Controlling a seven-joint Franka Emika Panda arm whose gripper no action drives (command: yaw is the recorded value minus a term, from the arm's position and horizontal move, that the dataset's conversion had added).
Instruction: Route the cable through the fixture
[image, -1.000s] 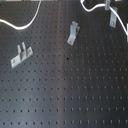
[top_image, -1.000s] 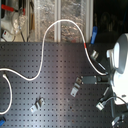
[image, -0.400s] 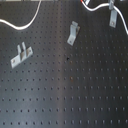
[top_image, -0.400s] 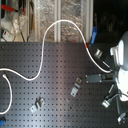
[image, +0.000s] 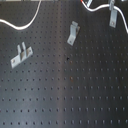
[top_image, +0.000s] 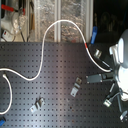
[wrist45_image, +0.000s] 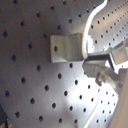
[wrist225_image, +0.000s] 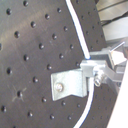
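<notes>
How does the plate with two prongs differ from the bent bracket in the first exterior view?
The plate with two prongs has a flat base lying on the board, with two upright prongs; the bent bracket has two uprights too, but is seen from another angle. The plate stands at the first exterior view's left; the bent bracket stands near the middle, higher in the picture. Both are silver-grey metal and stand on the black perforated board.

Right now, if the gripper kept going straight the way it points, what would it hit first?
Most likely the metal clip just ahead of the gripper, with the cable running past it; depth is hard to judge.
</notes>
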